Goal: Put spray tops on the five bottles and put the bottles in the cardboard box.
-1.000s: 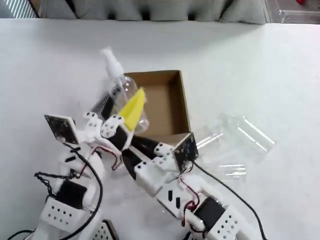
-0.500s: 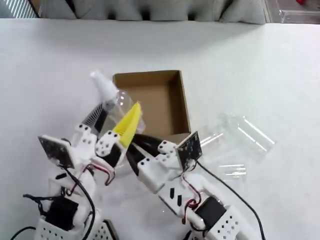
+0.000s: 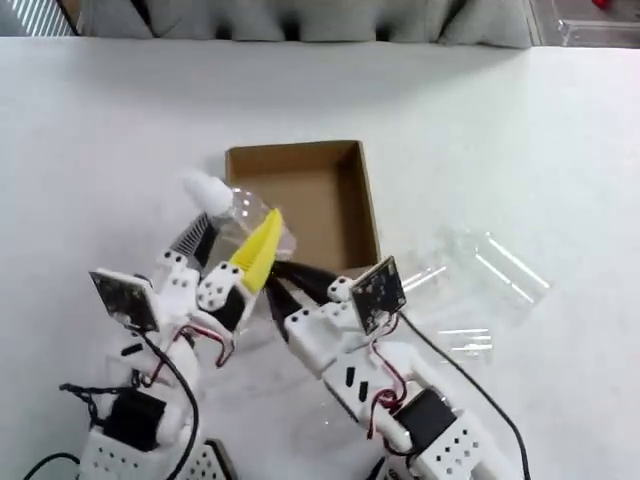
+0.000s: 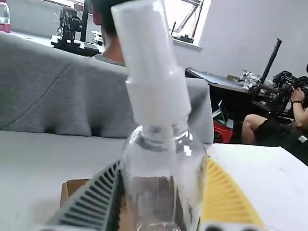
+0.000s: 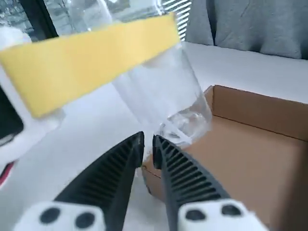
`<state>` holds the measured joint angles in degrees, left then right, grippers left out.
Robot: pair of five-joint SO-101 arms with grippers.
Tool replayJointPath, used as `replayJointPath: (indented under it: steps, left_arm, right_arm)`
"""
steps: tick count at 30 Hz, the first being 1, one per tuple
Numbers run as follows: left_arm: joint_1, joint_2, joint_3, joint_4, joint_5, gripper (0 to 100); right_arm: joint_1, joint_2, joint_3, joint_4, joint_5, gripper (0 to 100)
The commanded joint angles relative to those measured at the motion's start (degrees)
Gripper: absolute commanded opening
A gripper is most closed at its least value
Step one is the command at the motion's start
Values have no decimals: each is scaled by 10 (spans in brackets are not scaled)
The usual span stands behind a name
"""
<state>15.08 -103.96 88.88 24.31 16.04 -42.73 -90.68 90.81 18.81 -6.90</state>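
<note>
White table carries the open cardboard box near its middle; the box has nothing inside yet. Left gripper is clamped on a clear bottle, whose base hangs above the box's near left corner. Its spray top points out over the box's left wall. Right gripper waits just beside the bottle's base, jaws almost together and holding nothing.

Since a second ago the left arm pulled toward the table's near edge and the bottle sank lower. I think this capped bottle is now ready to go into the box.
</note>
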Motion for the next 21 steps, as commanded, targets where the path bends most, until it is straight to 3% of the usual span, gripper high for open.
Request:
replayJointPath:
  steps: [1, 10, 21]
  left_arm:
    - [-33, -7, 39, -111, -5, 20]
    - [-33, 15, 17, -111, -6, 20]
    - [-65, 414, -211, -115, -8, 20]
  right_arm:
    - [13, -7, -9, 21, 29, 26]
    - [69, -8, -9, 27, 28, 26]
    - [81, -7, -9, 28, 28, 26]
